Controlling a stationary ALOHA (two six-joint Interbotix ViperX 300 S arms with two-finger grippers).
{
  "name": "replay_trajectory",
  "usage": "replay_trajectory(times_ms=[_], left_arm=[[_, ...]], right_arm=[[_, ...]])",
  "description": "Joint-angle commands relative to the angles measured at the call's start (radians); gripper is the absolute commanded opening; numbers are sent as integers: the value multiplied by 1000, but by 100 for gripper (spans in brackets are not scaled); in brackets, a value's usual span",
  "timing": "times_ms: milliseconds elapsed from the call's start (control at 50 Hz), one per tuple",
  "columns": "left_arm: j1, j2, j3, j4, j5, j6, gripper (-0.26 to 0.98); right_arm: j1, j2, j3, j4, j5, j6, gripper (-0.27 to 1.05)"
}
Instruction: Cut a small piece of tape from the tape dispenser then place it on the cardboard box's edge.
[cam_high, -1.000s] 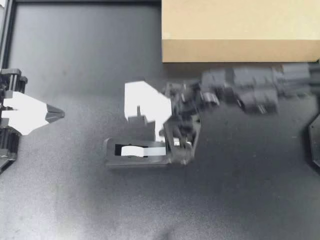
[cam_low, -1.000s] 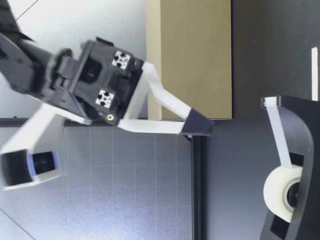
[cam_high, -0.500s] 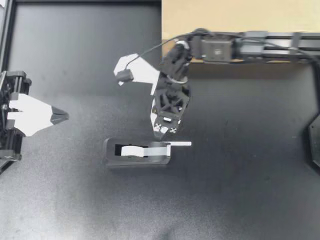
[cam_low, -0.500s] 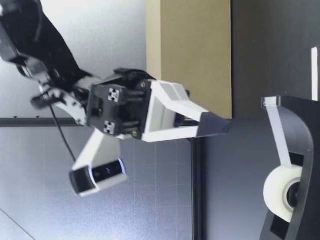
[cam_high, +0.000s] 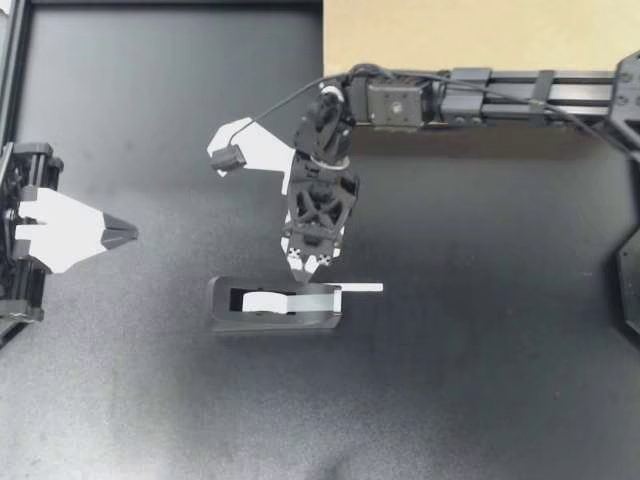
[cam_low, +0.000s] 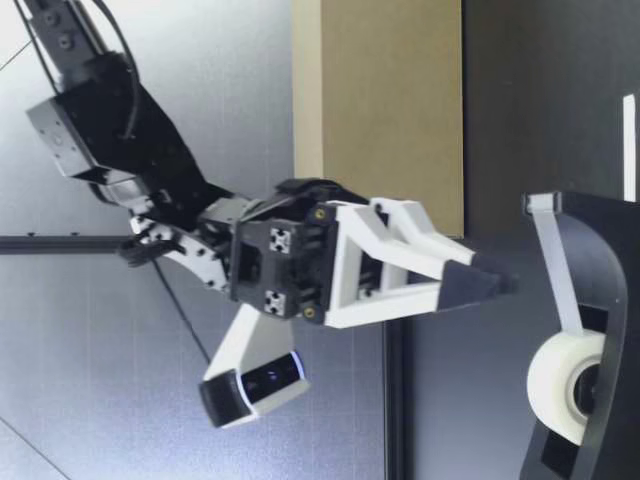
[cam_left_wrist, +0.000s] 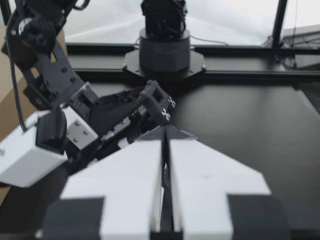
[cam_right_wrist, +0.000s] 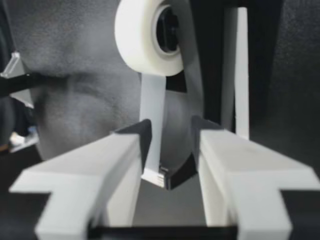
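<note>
Right claw (cam_high: 307, 268) hangs tip-down over the cutter end of the tape dispenser (cam_high: 225, 310), which sits mid-surface (cam_high: 480, 390). In the right wrist view its fingers (cam_right_wrist: 105, 170) are spread and grip nothing. The tape strand (cam_right_wrist: 152, 105) from the roll (cam_right_wrist: 142, 35) runs down between them.

A loose white strip (cam_high: 362, 288) lies flat just past the dispenser's cutter end.

The cardboard box (cam_high: 480, 30) is at the far edge, well apart from the dispenser.

Left claw (cam_high: 125, 233) is closed and empty at the left side.
</note>
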Motion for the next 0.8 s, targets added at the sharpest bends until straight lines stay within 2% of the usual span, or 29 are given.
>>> replay_trajectory(times_ms=[0, 380, 780], left_arm=[[0, 6, -12, 0, -9, 0, -12], [0, 6, -12, 0, -9, 0, -12], [0, 6, -12, 0, -9, 0, -12]], right_arm=[[-3, -15, -17, 21, 14, 2, 43], [12, -9, 26, 26, 17, 17, 43], [40, -6, 25, 26, 14, 18, 41]])
